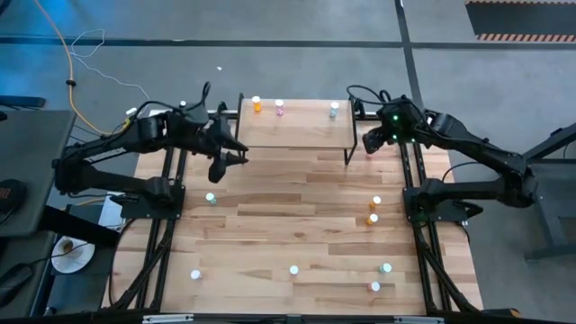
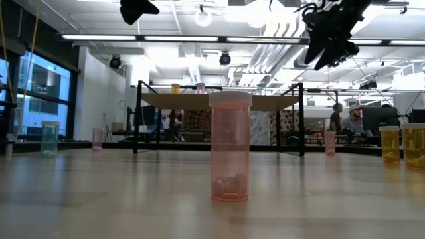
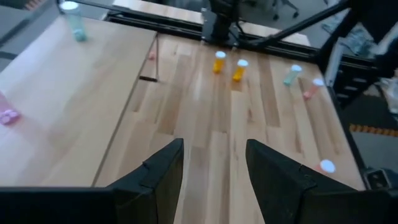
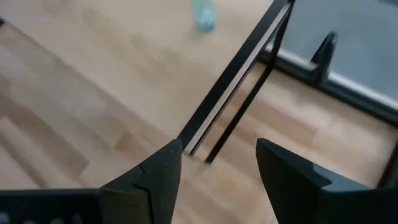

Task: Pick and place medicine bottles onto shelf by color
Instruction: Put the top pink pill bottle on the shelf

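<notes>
A: Three bottles stand along the far edge of the shelf [image 1: 292, 126]: an orange one [image 1: 256, 104], a pink one [image 1: 279, 107] and a teal one [image 1: 334, 110]. They're spaced apart, which I take as one spot per color

B: And the right gripper [image 1: 371, 139]?

A: Just off the shelf's right end, near the teal bottle, jaws apart and nothing between them. Its wrist view looks past the shelf's black frame to that bottle, so I'd judge it has just let go there

B: The left gripper [image 1: 216, 168]?

A: By the shelf's left front corner, above the counter [image 1: 297, 207]. Jaws apart, empty

B: What's left on the counter?

A: A teal bottle [image 1: 211, 198] on the left, near that gripper. Two orange ones [image 1: 373, 211] close together on the right. Along the near edge a pink one [image 2: 230, 147] in the middle, another [image 1: 195, 275] to the left whose color I can't tell, and two more [image 1: 382, 277] at the right

B: Anything in the way?

A: The shelf's legs and frame sit close to both grippers. The paired orange bottles may crowd a grasp
</notes>
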### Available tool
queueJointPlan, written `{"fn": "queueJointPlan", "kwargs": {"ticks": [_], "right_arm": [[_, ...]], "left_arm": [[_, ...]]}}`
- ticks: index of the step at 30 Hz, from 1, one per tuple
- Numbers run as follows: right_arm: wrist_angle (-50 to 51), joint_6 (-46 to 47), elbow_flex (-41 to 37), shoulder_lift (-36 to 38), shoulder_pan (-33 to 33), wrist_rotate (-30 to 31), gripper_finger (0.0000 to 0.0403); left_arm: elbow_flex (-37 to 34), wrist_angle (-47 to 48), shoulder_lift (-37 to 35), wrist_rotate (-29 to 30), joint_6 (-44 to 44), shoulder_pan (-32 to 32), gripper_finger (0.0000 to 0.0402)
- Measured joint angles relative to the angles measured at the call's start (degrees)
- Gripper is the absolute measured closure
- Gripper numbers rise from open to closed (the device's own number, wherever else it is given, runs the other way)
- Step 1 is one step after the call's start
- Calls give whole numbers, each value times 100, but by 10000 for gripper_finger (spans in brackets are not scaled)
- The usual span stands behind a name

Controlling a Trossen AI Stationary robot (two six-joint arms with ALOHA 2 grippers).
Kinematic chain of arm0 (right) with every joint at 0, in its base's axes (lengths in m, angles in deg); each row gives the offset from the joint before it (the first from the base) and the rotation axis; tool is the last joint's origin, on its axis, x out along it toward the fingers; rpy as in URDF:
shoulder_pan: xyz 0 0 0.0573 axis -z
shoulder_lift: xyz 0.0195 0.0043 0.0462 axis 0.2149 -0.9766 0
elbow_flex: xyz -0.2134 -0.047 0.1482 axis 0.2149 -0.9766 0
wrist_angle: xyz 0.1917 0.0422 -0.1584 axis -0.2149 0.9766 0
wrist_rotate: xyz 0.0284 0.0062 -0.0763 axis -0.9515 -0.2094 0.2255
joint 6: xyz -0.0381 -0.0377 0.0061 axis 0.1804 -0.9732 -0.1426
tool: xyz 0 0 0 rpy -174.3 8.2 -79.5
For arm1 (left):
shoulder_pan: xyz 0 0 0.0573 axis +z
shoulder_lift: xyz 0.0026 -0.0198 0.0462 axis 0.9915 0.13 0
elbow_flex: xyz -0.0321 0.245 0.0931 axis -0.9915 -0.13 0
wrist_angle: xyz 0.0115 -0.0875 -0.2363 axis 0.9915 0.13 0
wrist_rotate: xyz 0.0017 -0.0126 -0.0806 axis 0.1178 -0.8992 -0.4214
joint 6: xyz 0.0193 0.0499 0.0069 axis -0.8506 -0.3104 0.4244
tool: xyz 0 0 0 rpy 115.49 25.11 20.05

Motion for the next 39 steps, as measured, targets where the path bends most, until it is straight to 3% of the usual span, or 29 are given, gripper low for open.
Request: {"fn": "queueJointPlan", "kwargs": {"ticks": [7, 23, 28, 32, 39], "right_arm": [[370, 844, 0, 99, -855, -335, 202], [673, 3274, 0, 182, -3715, -582, 202], [671, 4257, 0, 165, -4755, -82, 202], [699, 4942, 0, 124, -5467, 690, 202], [1160, 5209, 0, -59, -5731, 1977, 203]], "left_arm": [[-159, -64, -154, 269, 5, -188, 238], [-161, -111, -148, 224, 49, -213, 238], [-161, -98, -145, 223, 156, -213, 238], [-161, -75, -143, 222, 162, -213, 238], [-161, -71, -143, 217, 160, -215, 238]]}}
